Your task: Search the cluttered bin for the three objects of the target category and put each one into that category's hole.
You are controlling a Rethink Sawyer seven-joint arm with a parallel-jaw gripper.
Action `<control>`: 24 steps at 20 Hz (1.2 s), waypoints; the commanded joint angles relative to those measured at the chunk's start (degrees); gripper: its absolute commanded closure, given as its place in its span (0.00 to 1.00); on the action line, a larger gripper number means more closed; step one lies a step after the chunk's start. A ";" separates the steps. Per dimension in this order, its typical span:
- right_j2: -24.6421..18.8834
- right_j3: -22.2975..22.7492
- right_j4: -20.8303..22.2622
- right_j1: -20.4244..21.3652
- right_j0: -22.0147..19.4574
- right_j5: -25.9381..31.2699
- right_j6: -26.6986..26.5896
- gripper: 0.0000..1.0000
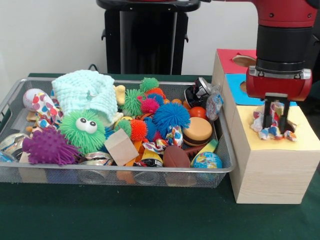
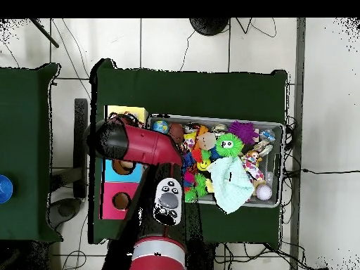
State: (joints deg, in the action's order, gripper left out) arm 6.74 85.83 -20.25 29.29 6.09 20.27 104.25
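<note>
My gripper [image 1: 275, 121] hangs over the yellow top [image 1: 305, 125] of the wooden box at the right. Its fingers stand close together, shut on a patterned cloth piece [image 1: 260, 122] that bunches on the yellow surface and spreads out on both sides of the fingers. The hole under the cloth is mostly hidden. A similar patterned cloth [image 1: 167, 140] lies in the wire bin [image 1: 150, 172] among the toys. In the overhead view the red arm [image 2: 137, 144] covers the gripper and most of the yellow section [image 2: 126, 112].
The bin holds several spiky rubber balls, a green fuzzy toy with eyes [image 1: 82, 129], a mint cloth [image 1: 85, 92], a wood block [image 1: 121, 146] and a globe ball [image 1: 206, 161]. The box also has a blue section [image 1: 240, 90] and a red section [image 1: 232, 60] with its hole [image 1: 243, 60].
</note>
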 commanded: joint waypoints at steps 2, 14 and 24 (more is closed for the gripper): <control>-8.54 6.61 -0.06 -10.06 -1.31 -1.74 9.22 0.00; -8.75 7.23 -0.59 -9.97 -1.32 -4.43 11.15 0.00; -8.99 7.18 -0.05 -9.81 -1.71 -4.98 10.43 0.00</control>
State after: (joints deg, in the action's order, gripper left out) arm 5.44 85.78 -20.21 29.49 5.95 19.69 104.25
